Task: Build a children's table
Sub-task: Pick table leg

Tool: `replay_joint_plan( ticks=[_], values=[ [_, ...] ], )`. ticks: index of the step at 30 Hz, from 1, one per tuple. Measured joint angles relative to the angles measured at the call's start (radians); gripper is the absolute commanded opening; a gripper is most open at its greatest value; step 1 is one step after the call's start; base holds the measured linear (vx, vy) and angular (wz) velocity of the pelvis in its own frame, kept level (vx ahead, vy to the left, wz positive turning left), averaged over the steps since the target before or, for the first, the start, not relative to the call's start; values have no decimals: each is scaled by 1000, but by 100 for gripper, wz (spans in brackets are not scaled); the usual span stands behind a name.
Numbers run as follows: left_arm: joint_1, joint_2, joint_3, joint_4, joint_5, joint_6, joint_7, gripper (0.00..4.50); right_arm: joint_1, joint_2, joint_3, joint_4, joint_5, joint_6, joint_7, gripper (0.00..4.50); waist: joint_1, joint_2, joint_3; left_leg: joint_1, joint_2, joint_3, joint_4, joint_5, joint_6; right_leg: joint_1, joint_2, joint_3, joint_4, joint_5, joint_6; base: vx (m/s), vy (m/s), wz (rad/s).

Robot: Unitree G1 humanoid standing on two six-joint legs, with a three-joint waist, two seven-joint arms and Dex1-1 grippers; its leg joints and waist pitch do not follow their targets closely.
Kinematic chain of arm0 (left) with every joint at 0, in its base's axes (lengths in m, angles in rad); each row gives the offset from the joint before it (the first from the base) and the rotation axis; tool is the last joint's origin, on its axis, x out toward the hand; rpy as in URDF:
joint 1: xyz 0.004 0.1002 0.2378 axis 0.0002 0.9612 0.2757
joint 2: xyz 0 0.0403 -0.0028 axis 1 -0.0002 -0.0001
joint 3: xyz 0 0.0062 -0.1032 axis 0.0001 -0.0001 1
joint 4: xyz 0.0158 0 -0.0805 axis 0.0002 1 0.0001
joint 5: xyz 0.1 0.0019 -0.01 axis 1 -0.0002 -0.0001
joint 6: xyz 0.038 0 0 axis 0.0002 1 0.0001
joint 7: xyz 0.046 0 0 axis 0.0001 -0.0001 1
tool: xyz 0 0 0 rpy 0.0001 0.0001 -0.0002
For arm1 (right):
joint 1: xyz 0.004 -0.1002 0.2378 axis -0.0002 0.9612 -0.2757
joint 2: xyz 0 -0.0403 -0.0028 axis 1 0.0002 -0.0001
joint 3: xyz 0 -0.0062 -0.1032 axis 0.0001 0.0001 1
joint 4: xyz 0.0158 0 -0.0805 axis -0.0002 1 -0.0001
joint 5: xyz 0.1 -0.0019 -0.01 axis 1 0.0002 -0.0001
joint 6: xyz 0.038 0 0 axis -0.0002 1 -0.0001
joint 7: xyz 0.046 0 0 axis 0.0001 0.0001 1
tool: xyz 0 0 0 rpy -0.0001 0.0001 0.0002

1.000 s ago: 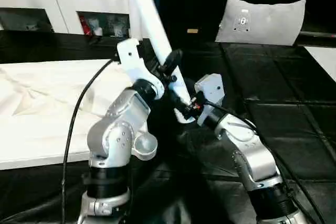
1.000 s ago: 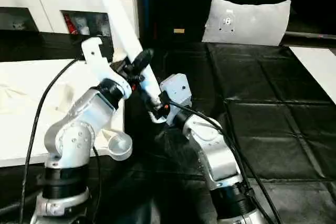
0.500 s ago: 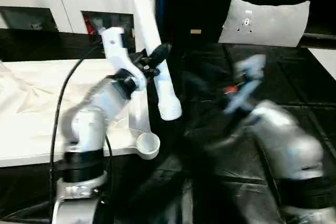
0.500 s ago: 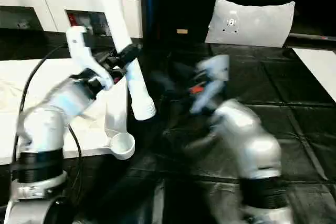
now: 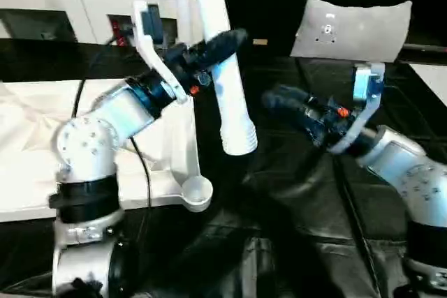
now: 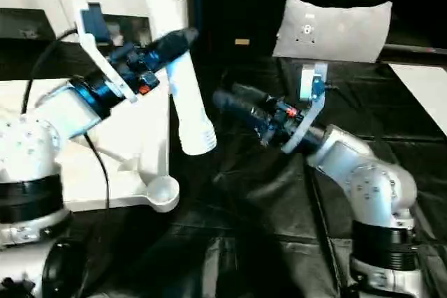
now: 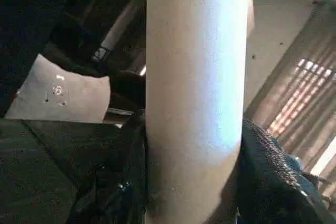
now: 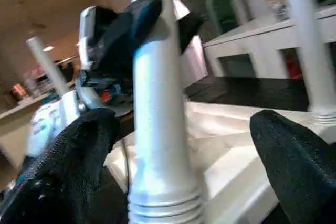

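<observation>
No legible writing is seen. In the left eye view, a white table leg (image 5: 225, 82) is clamped by the left gripper (image 5: 213, 48) near upright, threaded end lowest; the tabletop (image 5: 178, 151) lies below that gripper, corner socket (image 5: 196, 193) beneath the leg's end. The right gripper (image 5: 288, 106), released and spread wide, is held beside the leg, apart from it. A grey curved panel stands beyond it. In the left wrist view, the leg (image 7: 197, 87) is pinched between black fingers (image 7: 268, 166). In the right wrist view, open fingers (image 8: 294, 161) flank the leg (image 8: 157, 129) without contact.
</observation>
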Motion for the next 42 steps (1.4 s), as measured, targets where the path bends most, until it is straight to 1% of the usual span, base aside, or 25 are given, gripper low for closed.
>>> replay_joint_plan(
  ticks=[3,7,12,17,21,22,23,24,26,29,30,31,34,38,41,42],
  values=[
    [-4,29,-14,1,-19,15,-55,186,0,-27,6,-18,14,14,43,447,7,0,0,0,0,0,0,0,0,0,0,0,0,0,0,0,0,0],
    [-13,39,-30,1,-51,36,-103,186,0,-40,14,-27,24,37,81,447,12,0,0,0,0,1,0,0,0,0,-1,0,0,0,0,0,0,0],
    [-23,38,-32,-16,-154,73,-189,186,0,-52,13,-33,96,58,118,447,17,0,0,0,0,3,0,0,0,0,-1,0,0,0,0,0,0,0],
    [-23,55,-52,-37,-164,78,-232,186,0,-59,14,-48,121,76,153,447,18,0,0,0,1,3,0,0,0,0,-1,0,0,0,0,0,0,0],
    [-23,82,-80,-47,-155,81,-255,186,1,-80,42,-78,112,79,176,447,21,-1,0,0,1,3,0,1,-1,0,-1,0,0,0,1,0,0,0],
    [-23,90,-92,-47,-151,80,-263,186,1,-83,66,-77,90,74,174,430,21,-1,0,0,1,3,0,1,-1,0,-1,0,0,0,1,0,0,0],
    [-23,96,-107,-50,-141,76,-272,186,1,-85,89,-75,70,71,174,430,21,-1,0,0,1,3,0,1,-2,0,-1,0,0,0,1,0,0,0],
    [-22,98,-129,-56,-124,69,-278,186,1,-88,116,-72,47,66,174,413,23,-1,0,0,1,3,0,1,-3,0,-1,0,0,0,1,0,0,0],
    [-22,98,-166,-66,-97,62,-289,186,1,-89,147,-66,22,56,173,410,24,-1,0,0,1,3,0,2,-3,0,-2,0,0,0,1,0,0,0],
    [-19,103,-193,-70,-75,48,-300,186,-6,-90,170,-53,-13,50,170,377,29,-2,0,-1,1,4,0,2,-4,0,-2,0,0,0,2,0,0,0],
    [-16,108,-203,-74,-66,40,-306,186,-13,-90,180,-47,-25,49,171,377,29,-2,0,-1,1,4,0,2,-4,-1,-2,0,0,0,2,0,0,0],
    [-14,111,-210,-75,-60,33,-309,186,-20,-88,188,-44,-31,49,170,358,28,-2,0,-1,1,4,0,2,-4,-1,-2,0,0,0,2,0,0,0],
    [-3,112,-218,-77,-37,12,-311,186,-21,-85,195,-34,-43,44,168,345,33,-2,0,-1,2,4,0,2,-4,-1,-2,0,0,0,2,0,0,0],
    [1,120,-228,-77,-26,1,-319,186,-21,-85,209,-33,-47,37,169,300,33,-2,0,-1,2,4,0,2,-4,-1,-2,0,0,0,2,0,0,0],
    [2,123,-230,-77,-23,-4,-321,186,-21,-83,212,-34,-47,36,174,290,33,-2,0,-1,2,4,0,2,-4,-1,-2,0,0,0,2,0,0,0],
    [3,125,-231,-77,-19,-6,-323,186,-21,-80,213,-34,-49,35,174,266,33,-2,0,-1,2,4,0,2,-4,-1,-2,0,0,0,2,0,0,0]
  ],
)
